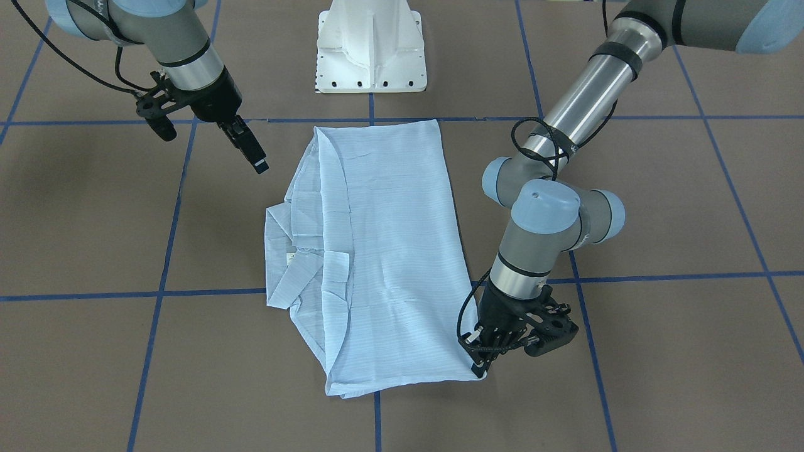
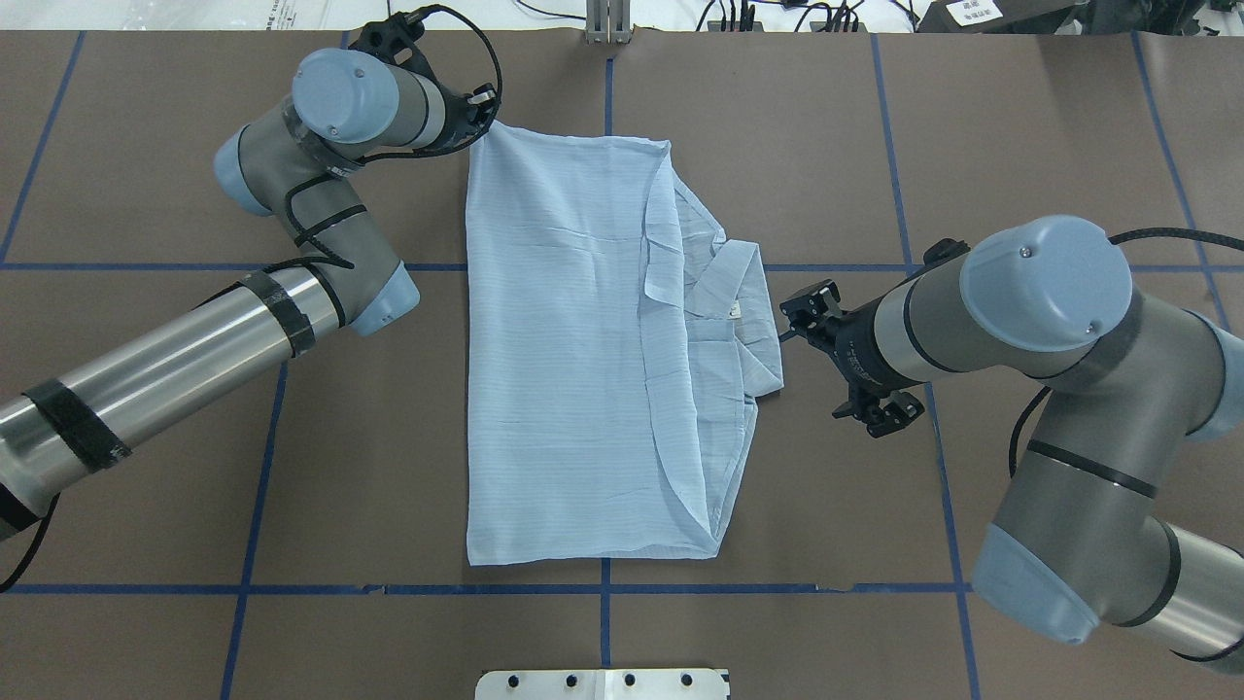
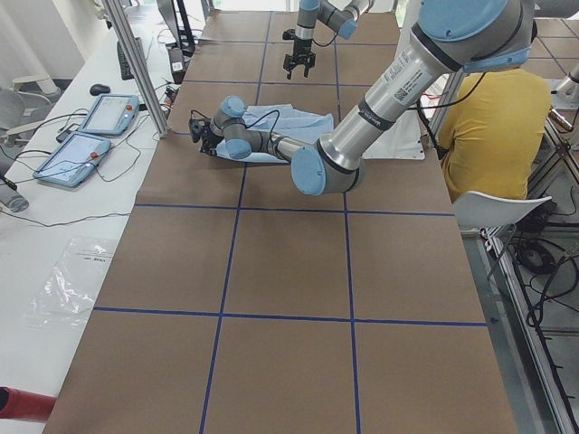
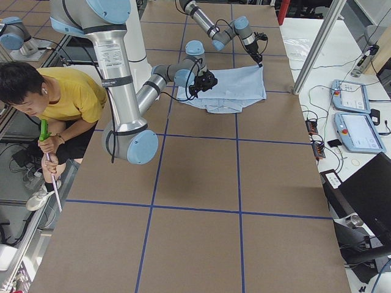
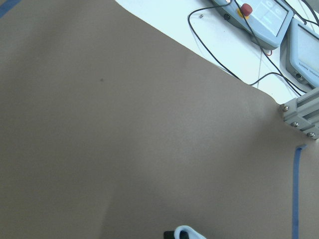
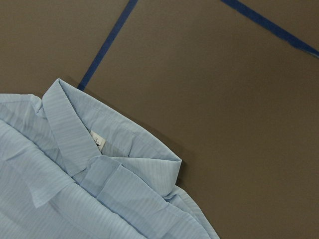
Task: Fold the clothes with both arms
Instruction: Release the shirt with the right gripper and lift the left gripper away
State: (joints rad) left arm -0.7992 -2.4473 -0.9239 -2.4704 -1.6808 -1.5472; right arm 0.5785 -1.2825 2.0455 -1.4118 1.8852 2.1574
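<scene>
A light-blue striped shirt [image 2: 564, 369] lay flat in the middle of the brown bench [image 2: 1020, 126], partly folded. One long panel was laid over the body, and the collar [image 2: 724, 282] and a bunched flap showed on its 3 o'clock side in the overhead view. The main risk appeared to be an uneven pull. Only one corner looked gripped, so lifting it alone would probably drag the thin fabric askew and undo the fold already made. The pinch also sat at the very tip of the corner, where the wrinkly cloth could slip free. The loose flap by the collar could crease if more fabric were folded over it. The left claw [image 1: 482, 367] sat low at the shirt's 11 o'clock corner in the overhead view. Its fingers seemed closed on that corner, which was drawn to a point towards it, and a sliver of light-blue fabric [image 5: 187, 232] showed at the bottom edge of its wrist view. The right claw [image 2: 807, 303] hung just off the shirt at 3 o'clock, beside the collar. It touched and held nothing, and its fingers looked parted in the left-side view.
</scene>
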